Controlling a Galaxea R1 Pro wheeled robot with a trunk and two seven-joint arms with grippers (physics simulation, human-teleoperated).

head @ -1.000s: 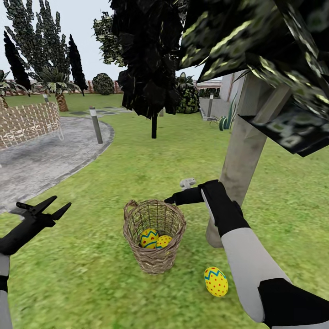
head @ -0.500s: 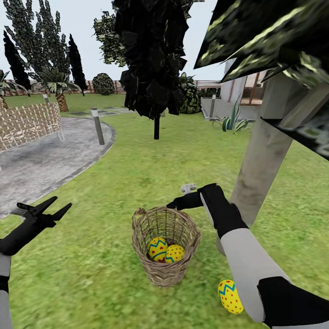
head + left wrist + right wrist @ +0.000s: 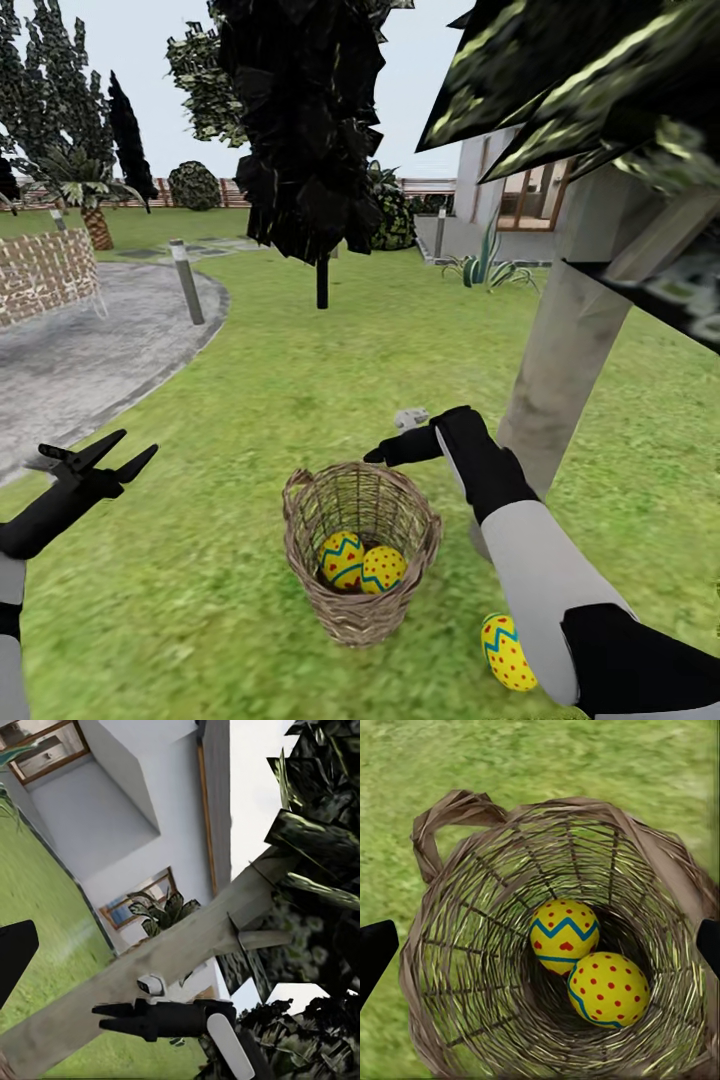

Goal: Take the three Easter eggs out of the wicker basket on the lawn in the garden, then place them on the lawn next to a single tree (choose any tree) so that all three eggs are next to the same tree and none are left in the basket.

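Note:
The wicker basket stands upright on the lawn with two Easter eggs inside. A third egg lies on the grass beside the pale trunk of the tree, partly hidden by my right arm. My right gripper hovers just over the basket's far rim. In the right wrist view it is open, looking straight down at the basket and both eggs. My left gripper is open and empty, off to the basket's left.
A grey paved patch with a post and a woven bench lies at the left. A black-trunked dark tree stands behind. The white house is at the back right. Low leaves hang overhead.
The whole view has shifted as the robot moved closer; the basket now sits nearer and right under my right gripper. Both arms keep their pose, and the eggs have not moved.

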